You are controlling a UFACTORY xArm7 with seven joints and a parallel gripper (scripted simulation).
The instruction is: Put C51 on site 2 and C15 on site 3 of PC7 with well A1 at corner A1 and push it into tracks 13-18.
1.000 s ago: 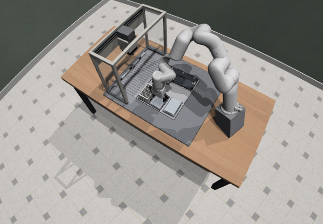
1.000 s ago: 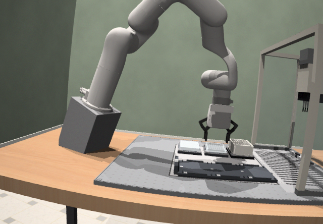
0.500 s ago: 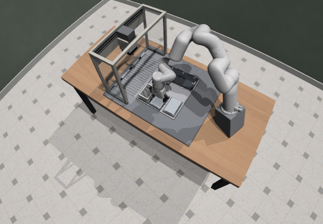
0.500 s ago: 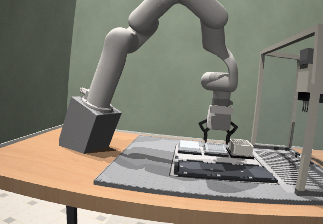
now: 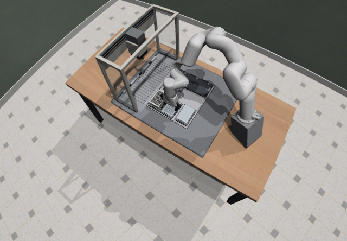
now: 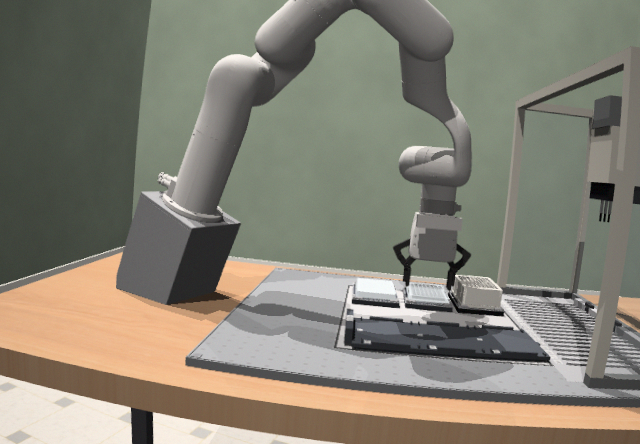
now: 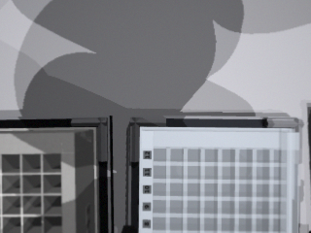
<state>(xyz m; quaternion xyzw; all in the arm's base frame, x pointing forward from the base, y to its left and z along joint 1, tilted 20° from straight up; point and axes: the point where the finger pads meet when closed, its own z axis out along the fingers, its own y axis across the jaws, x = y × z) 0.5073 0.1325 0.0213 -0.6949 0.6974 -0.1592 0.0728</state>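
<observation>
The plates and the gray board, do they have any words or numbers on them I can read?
No text can be read in any view.
Middle plate: small dark marks run down its left edge in the wrist view, too blurred to read.
Deep-well block: no label shows.
Flat plate: no label shows.
Carrier: no label shows.
Rails: no track numbers can be made out.

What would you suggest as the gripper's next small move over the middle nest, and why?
Probably ease a little further down, then close on C15. The gripper is wide open and empty, its fingers straddling this 96-well plate, which sits in its nest between C16 and C51. PC7 lies unloaded on the apron.
</observation>
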